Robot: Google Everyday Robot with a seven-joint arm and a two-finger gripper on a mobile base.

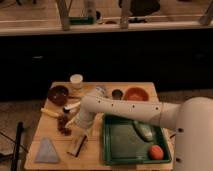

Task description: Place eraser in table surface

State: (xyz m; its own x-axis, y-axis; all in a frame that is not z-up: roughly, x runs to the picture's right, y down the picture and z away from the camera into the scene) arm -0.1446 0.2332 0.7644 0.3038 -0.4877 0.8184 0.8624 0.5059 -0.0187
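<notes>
The eraser, a small tan block with a dark stripe, lies on the light wooden table surface near its front edge, left of the tray. My gripper hangs at the end of the white arm, directly above and at the eraser's far end. The arm reaches in from the lower right and bends over the middle of the table. I cannot tell whether the gripper touches the eraser.
A grey-blue triangular cloth lies at the front left. A dark green tray at the front right holds an orange ball and a greyish object. An orange bowl, dark bowl, white cup and banana stand behind.
</notes>
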